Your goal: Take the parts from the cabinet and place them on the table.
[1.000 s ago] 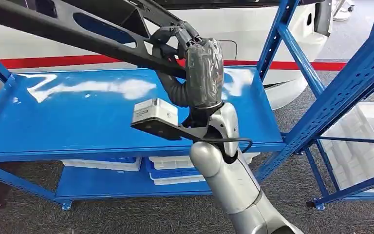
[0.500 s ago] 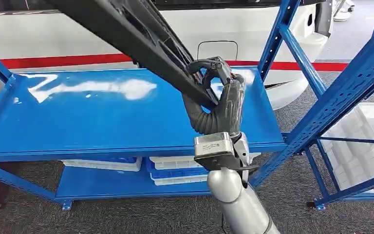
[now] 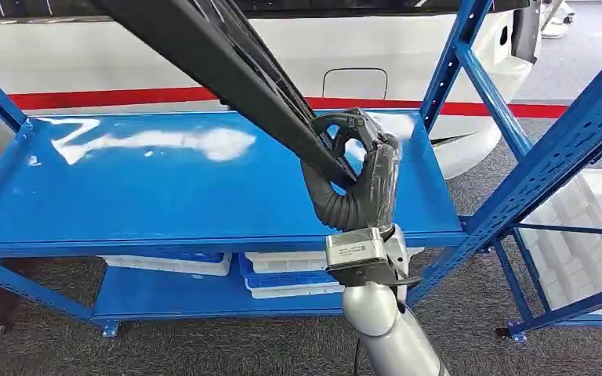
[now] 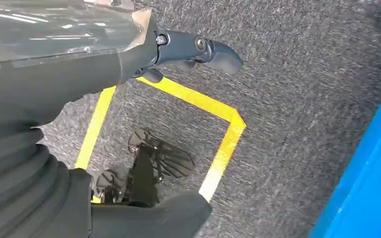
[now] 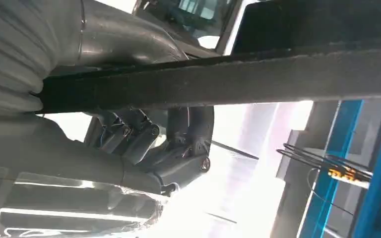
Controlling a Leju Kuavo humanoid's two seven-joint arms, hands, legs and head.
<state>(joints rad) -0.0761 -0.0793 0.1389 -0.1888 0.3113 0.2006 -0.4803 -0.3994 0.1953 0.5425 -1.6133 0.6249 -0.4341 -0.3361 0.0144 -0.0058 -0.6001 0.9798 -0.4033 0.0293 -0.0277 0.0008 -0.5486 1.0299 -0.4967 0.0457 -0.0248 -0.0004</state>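
Observation:
A long black frame-like part (image 3: 227,55) slants from the upper left down to the shelf's right half, above the blue cabinet shelf (image 3: 125,196). My right hand (image 3: 357,168) grips the part's lower end, fingers curled round it. The right wrist view shows the same black bar (image 5: 258,79) crossing the picture with my right hand's fingers (image 5: 144,144) wrapped beneath it. My left hand (image 4: 79,84) hangs over the grey carpet, its fingers (image 4: 203,47) and thumb (image 4: 168,215) apart with nothing between them.
Blue uprights (image 3: 549,157) of the rack stand right of my arm. White and blue bins (image 3: 282,270) sit on the lower shelf, and a white bin (image 3: 588,227) lies in the neighbouring rack. A white body with a red stripe (image 3: 125,98) is behind. Yellow floor tape (image 4: 223,144) marks the carpet.
My right hand has come down and rightward toward the shelf's front, and the black part has swung from nearly level to a steep slant. In the last half second it barely moved.

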